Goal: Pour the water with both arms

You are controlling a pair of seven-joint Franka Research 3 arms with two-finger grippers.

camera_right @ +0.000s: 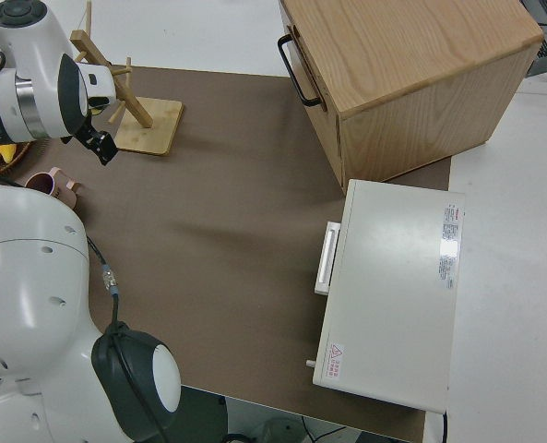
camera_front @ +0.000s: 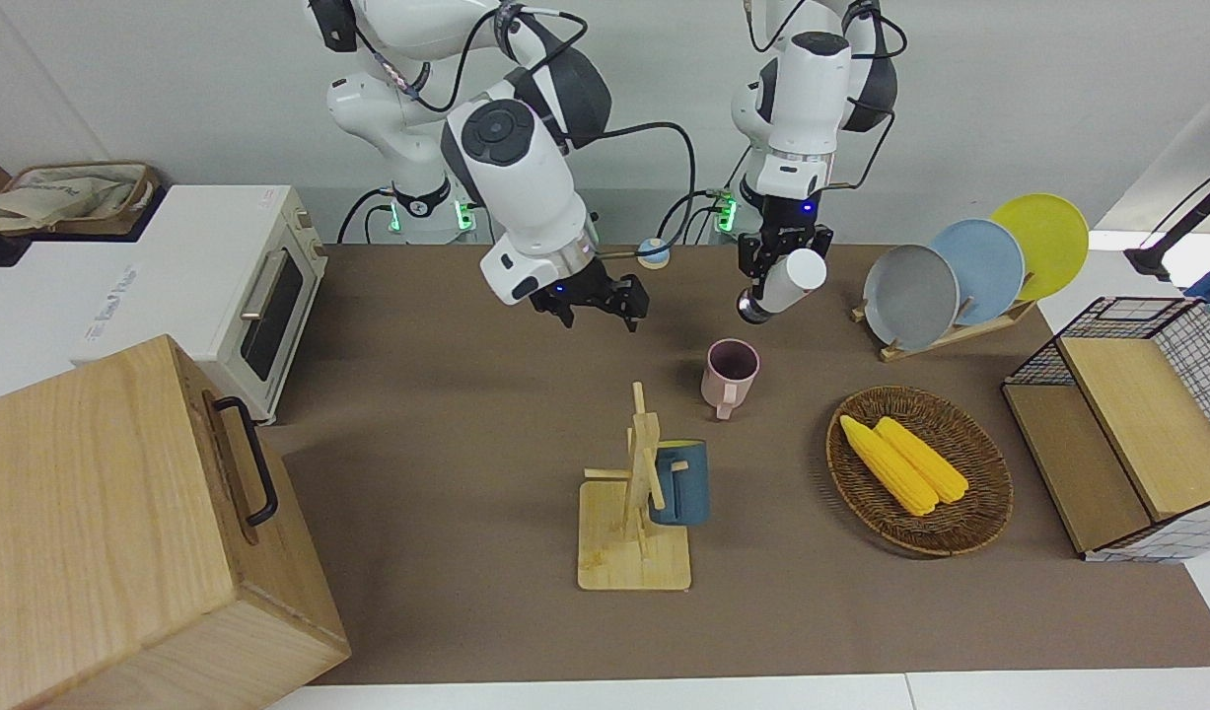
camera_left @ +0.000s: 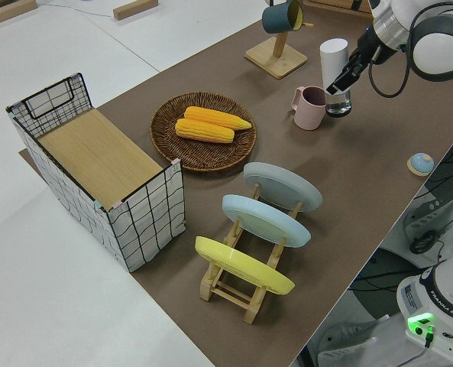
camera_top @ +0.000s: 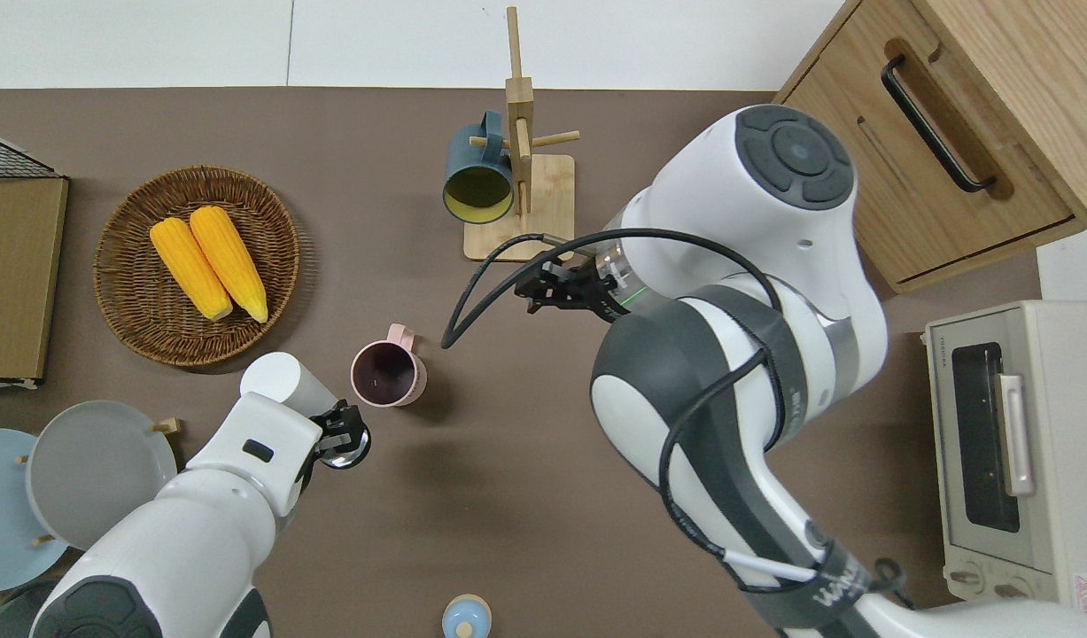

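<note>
A pink mug (camera_front: 730, 374) stands upright on the brown table (camera_front: 447, 414), its handle pointing away from the robots; it also shows in the overhead view (camera_top: 386, 377). My left gripper (camera_front: 774, 264) is shut on a white bottle (camera_front: 800, 273) with a clear base. It holds the bottle tilted in the air, over the table just beside the mug (camera_left: 310, 107) in the overhead view (camera_top: 337, 434). My right gripper (camera_front: 593, 301) is open and empty, raised over bare table between the mug and the wooden cabinet (camera_top: 556, 292).
A wooden mug tree with a blue mug (camera_front: 678, 483) stands farther from the robots than the pink mug. A wicker basket of corn (camera_front: 969, 523), a plate rack (camera_front: 960, 276) and a wire basket (camera_front: 1196, 532) are toward the left arm's end. A wooden cabinet (camera_front: 121, 523) and toaster oven (camera_front: 210, 286) are toward the right arm's end. A small blue knob (camera_top: 466, 616) lies near the robots.
</note>
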